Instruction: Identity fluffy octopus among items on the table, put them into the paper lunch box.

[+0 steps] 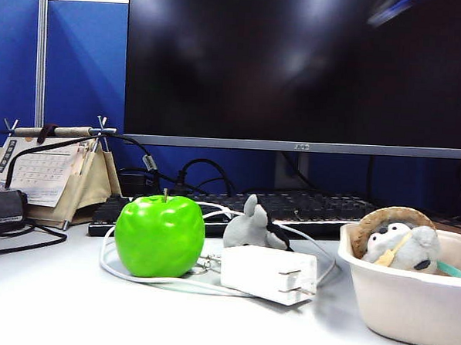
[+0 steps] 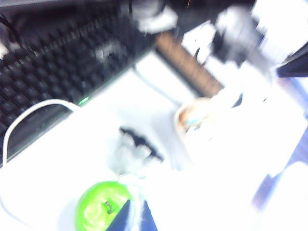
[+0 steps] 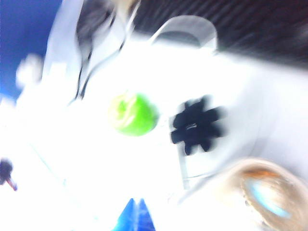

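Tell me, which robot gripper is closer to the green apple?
Left, it seems. The left gripper hangs high over the table, nearer to the green apple; the right gripper hovers clearly farther from it.

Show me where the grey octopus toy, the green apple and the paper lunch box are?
grey octopus toy (image 1: 249, 226), exterior view, middle of its body.
green apple (image 1: 159, 235), exterior view, front of its skin.
paper lunch box (image 1: 409, 304), exterior view, front wall.

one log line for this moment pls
stage: approach | small grey plush octopus: on table behind white adapter block, outside cream paper tub | left pincer: shut, empty | right pincer: shut, empty
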